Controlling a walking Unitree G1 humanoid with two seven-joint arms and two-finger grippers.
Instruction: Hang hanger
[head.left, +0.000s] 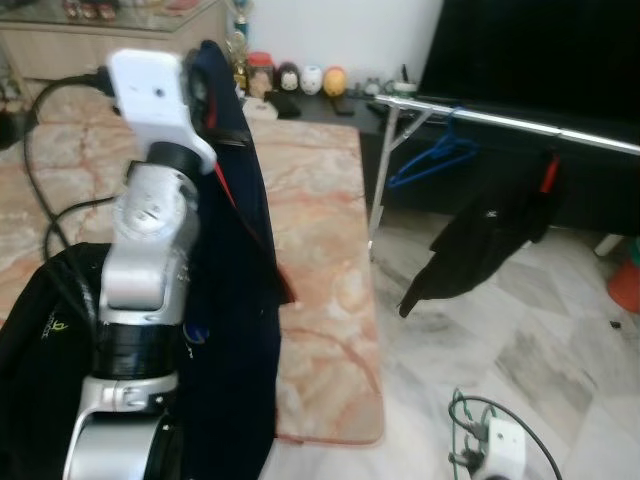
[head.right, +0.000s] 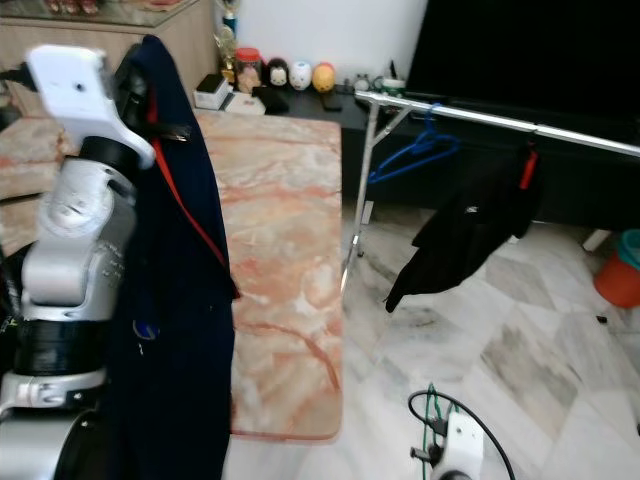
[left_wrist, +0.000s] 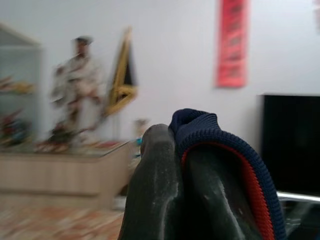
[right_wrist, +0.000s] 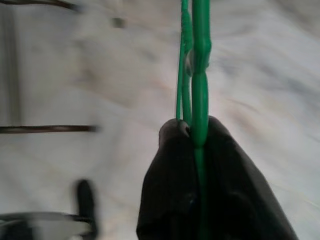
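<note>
My left gripper (left_wrist: 180, 150) is raised and shut on the collar of a navy garment (head.left: 235, 300) with red trim, which hangs down beside the silver arm. My right gripper (right_wrist: 195, 132) is low at the right, shut on a thin green hanger (right_wrist: 200, 75). The hanger's wire (head.left: 458, 408) curls by the white wrist, over the marble floor. A silver clothes rail (head.left: 500, 118) runs across the right. On it hang an empty blue hanger (head.left: 435, 160) and a black garment (head.left: 490, 235) with red at its collar.
A pink marble-patterned surface (head.left: 320, 250) lies between me and the rail's folding leg (head.left: 380, 180). Behind the rail are a black screen (head.left: 540, 50) and a low shelf with small figurines (head.left: 300, 78). An orange bucket (head.left: 628, 285) stands far right.
</note>
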